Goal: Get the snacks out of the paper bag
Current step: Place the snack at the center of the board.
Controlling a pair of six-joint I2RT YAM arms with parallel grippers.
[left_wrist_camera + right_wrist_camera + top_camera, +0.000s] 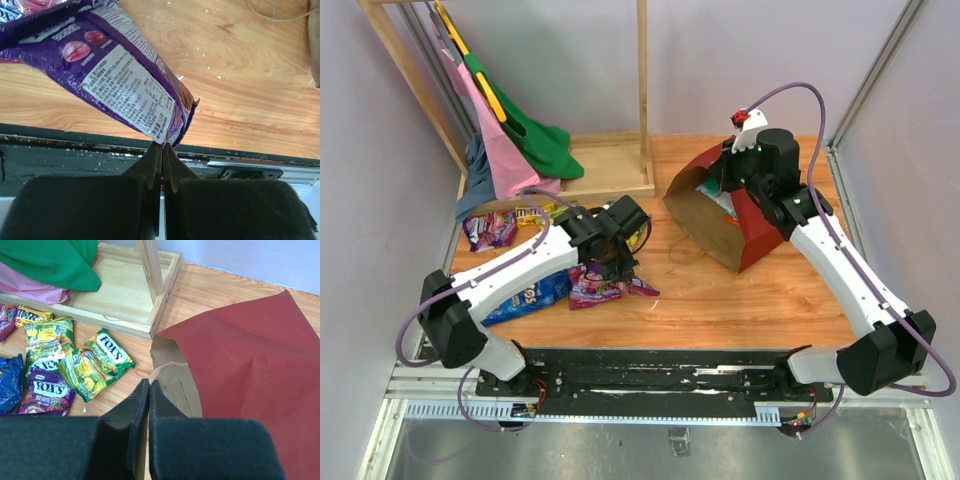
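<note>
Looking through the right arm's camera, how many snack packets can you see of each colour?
Yellow-green packets: 2
Purple packets: 2, one cut off by the left edge
Yellow packet: 1
Blue bag: 1, only partly in view
Total: 6

One paper bag (761,238), one blue chip bag (525,292), two yellow-green candy packs (95,365)

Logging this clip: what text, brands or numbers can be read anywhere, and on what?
"FOX'S": white oval on the glossy yellow-green candy packet.
"FOX'S" and "BERRIES": glossy purple candy packet lying on the wooden table.
White back panel of the purple packet in the left wrist view: print too small to read.
"m&m's": small yellow packet.
Large blue chip bag: lettering only partly readable.
</note>
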